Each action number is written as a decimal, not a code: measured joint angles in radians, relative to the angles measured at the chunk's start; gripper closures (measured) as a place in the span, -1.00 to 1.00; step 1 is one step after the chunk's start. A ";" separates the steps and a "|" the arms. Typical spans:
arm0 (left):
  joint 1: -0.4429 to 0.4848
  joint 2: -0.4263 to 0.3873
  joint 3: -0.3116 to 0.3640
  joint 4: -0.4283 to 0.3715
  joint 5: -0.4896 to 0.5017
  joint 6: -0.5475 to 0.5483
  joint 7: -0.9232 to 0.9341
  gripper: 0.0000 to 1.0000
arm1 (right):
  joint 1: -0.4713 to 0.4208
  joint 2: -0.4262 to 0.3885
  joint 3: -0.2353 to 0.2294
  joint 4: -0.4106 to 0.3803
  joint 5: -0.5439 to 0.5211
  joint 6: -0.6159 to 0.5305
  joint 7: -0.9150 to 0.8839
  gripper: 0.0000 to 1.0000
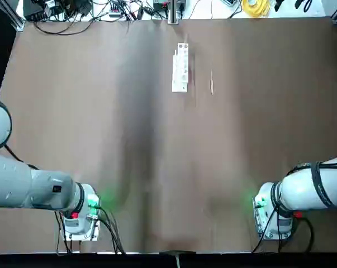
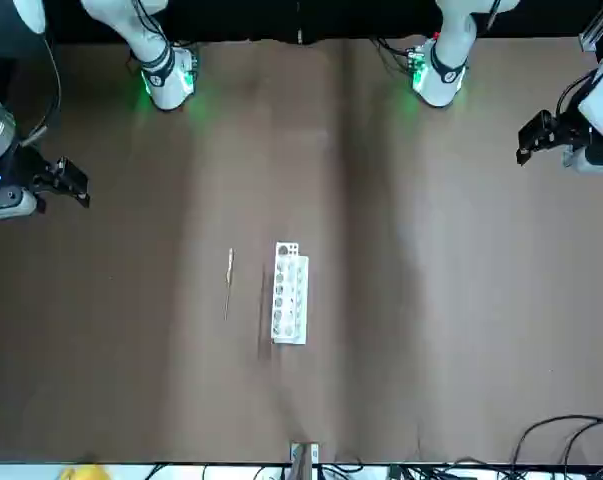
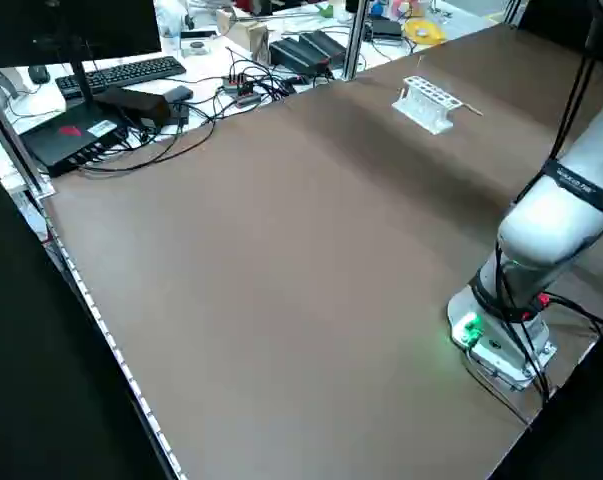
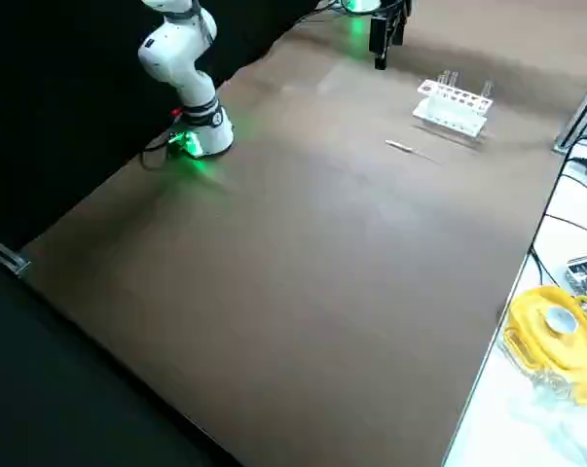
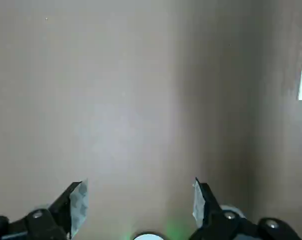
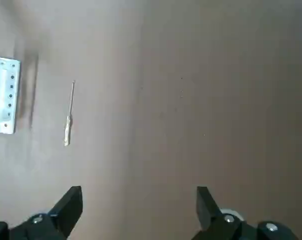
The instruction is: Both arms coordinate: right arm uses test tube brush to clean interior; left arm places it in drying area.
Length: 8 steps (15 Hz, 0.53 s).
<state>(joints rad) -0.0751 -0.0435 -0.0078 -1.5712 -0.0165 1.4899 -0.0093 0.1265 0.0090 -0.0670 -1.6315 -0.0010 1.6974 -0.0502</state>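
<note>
Top view shows the thin pale test tube brush lying flat on the brown desk just beside the white holed drying rack. Both tools, right and left, hang spread apart and empty; pinching so slim a stick could nudge it aside.

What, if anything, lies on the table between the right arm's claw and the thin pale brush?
Nothing visible does. The right claw hangs open over bare brown table, and the thin pale test tube brush lies in the open beside the white holed rack, apart from it.
</note>
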 joint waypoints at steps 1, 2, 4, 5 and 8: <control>0.000 -0.002 0.000 -0.001 0.000 0.000 0.000 -1.00 | 0.000 0.000 0.000 -0.001 0.000 0.000 0.000 -1.00; 0.000 -0.010 -0.001 -0.002 0.000 -0.014 0.016 -1.00 | 0.000 0.000 0.000 -0.004 0.001 0.001 0.000 -1.00; -0.001 -0.018 -0.005 -0.002 0.005 -0.026 0.023 -1.00 | 0.000 0.001 0.000 -0.009 0.002 0.002 0.000 -1.00; -0.003 -0.019 -0.007 -0.001 0.007 -0.027 0.022 -1.00 | 0.000 0.001 0.000 -0.011 0.002 0.002 0.000 -1.00; 0.000 -0.014 -0.009 -0.004 0.008 -0.031 0.022 -1.00 | 0.012 0.001 0.005 -0.012 0.006 0.006 -0.002 -1.00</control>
<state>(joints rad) -0.0754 -0.0573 -0.0170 -1.5755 -0.0082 1.4591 0.0132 0.1386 0.0097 -0.0621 -1.6438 0.0046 1.7035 -0.0520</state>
